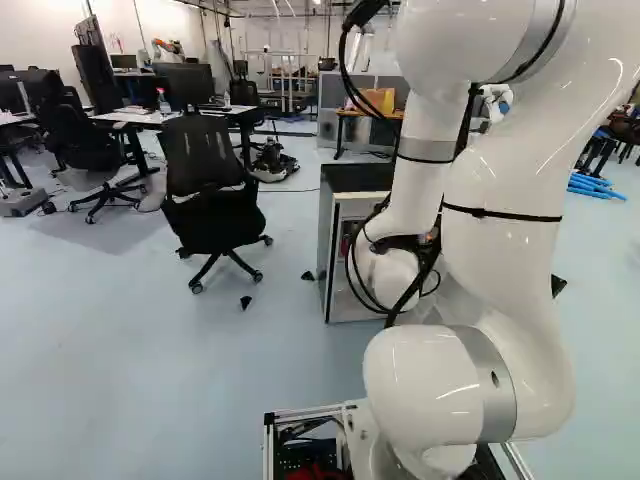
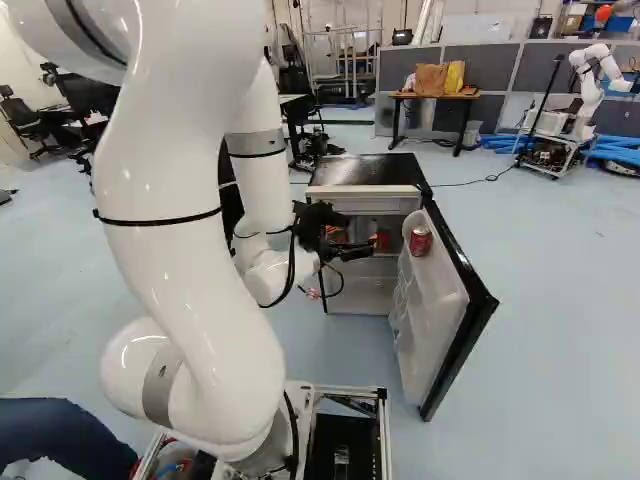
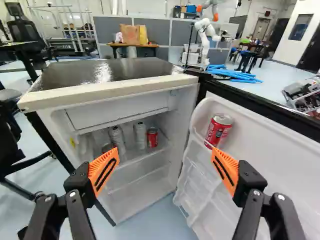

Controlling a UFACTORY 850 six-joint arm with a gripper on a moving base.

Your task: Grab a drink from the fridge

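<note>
Wrist view: the black two-fingered gripper (image 2: pixel 352 247) with orange ribbed pads (image 3: pixel 104 171) is spread wide, with nothing held. A red metal drink can (image 3: pixel 218 130) is seated in the white plastic door (image 3: pixel 270 142) of the open black-topped refrigerator (image 3: pixel 117 91), ahead of the door-side finger. Farther ahead, between the fingers' directions, a second red can (image 3: pixel 152 137) and silvery cylindrical cans (image 3: pixel 140 135) are stored inside.

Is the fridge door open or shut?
Open: the door is swung out away from the fridge, and you can see cans inside.
</note>
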